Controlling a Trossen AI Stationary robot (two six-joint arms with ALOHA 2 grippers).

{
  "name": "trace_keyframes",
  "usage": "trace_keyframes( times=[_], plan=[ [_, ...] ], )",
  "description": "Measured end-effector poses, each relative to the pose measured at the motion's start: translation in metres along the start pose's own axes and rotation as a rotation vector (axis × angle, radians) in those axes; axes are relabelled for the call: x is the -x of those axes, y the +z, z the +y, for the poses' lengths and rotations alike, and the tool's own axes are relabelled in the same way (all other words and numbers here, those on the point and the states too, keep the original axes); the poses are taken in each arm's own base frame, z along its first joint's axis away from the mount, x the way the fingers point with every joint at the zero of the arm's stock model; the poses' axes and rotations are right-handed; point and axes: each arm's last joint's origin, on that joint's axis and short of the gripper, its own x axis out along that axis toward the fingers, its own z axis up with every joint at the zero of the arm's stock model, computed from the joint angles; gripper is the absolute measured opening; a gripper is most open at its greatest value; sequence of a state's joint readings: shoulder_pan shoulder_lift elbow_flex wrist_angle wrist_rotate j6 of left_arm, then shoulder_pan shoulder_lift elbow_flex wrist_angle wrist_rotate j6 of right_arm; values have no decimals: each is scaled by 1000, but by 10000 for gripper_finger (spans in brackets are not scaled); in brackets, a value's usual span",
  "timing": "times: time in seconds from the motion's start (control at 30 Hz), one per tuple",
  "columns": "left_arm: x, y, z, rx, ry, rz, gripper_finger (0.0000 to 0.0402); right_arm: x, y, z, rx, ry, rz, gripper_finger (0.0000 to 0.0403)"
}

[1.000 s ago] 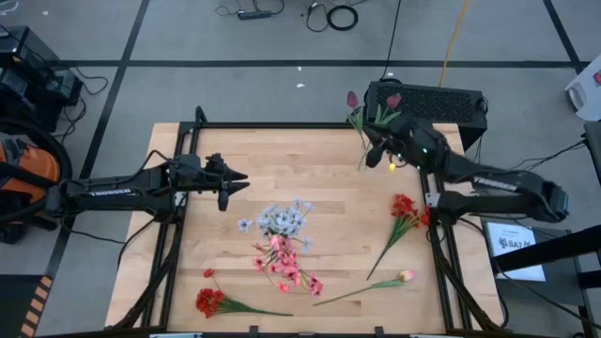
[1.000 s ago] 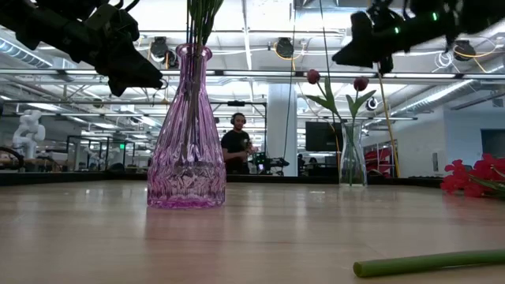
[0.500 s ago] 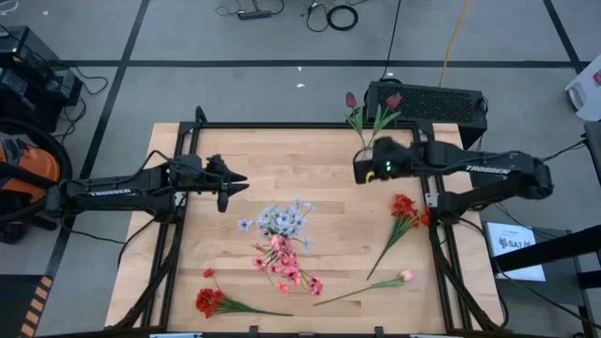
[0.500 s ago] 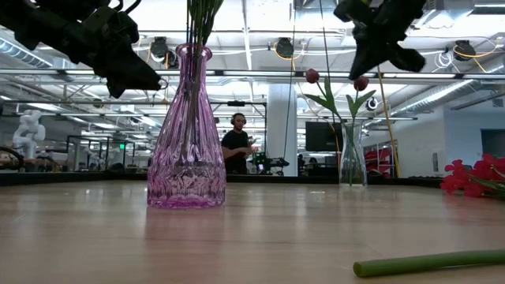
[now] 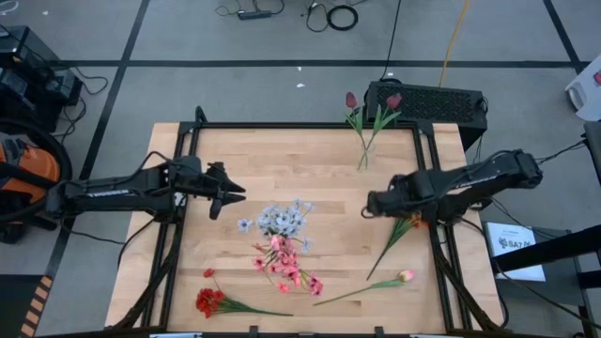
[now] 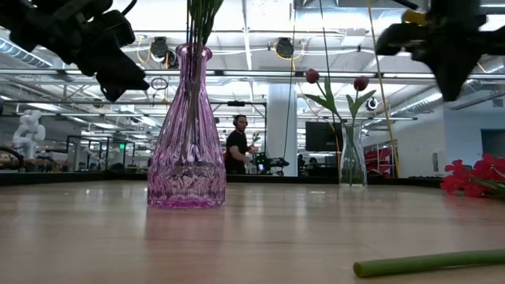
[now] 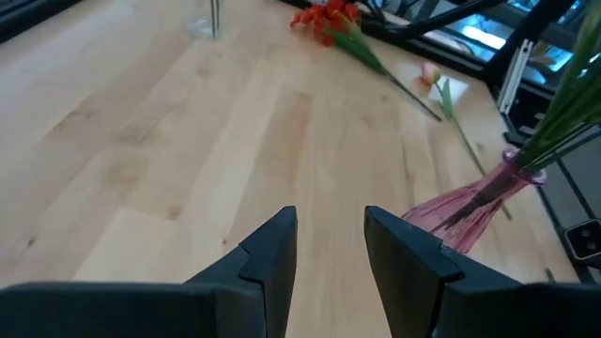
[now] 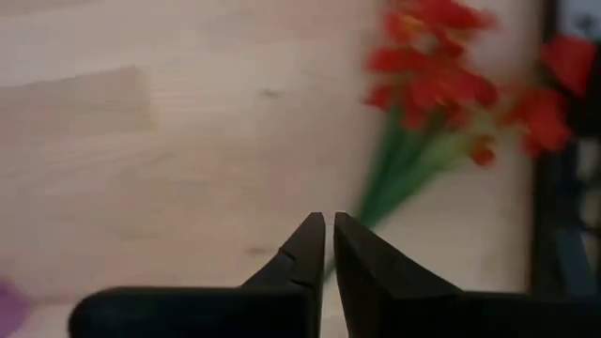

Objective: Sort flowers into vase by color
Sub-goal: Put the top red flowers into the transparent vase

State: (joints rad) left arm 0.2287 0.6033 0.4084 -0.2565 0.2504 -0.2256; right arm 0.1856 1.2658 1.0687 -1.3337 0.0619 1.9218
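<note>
Red spray (image 5: pixel 404 208) lies beside our right gripper (image 5: pixel 369 204), fingers nearly touching, holding nothing; our left gripper (image 5: pixel 235 192) hovers, jaws narrowly parted, also bare.

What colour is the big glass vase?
The vase is see-through purple-pink with a ribbed pattern; the low view shows it best.

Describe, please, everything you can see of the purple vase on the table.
The purple vase looks like clear, pink-violet glass with a faceted, ribbed surface. It has a wide rounded base, a long narrow neck and a slightly flared rim. It stands upright on the wooden table. Several thin green stems sit in its neck and rise out of the top of the low view, so no heads show there. In the left wrist view it appears beside that arm's fingers. No gripper touches it.
</note>
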Motion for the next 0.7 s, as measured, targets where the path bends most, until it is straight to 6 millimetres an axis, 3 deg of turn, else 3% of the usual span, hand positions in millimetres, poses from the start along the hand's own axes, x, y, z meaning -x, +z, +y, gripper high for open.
trace_keyframes(
  times=[0.13, 0.37, 0.7],
  plan=[
    [5, 1, -2, -7, -8, -31, 134, -11, -17, -7, -59, -61, 15, 42],
    [11, 1, -8, -16, -44, -56, 134, -55, -43, -22, -159, -25, 49, 105],
    [10, -4, -14, -35, -85, 3, 134, -94, -39, -34, -183, -128, 57, 199]
  ],
)
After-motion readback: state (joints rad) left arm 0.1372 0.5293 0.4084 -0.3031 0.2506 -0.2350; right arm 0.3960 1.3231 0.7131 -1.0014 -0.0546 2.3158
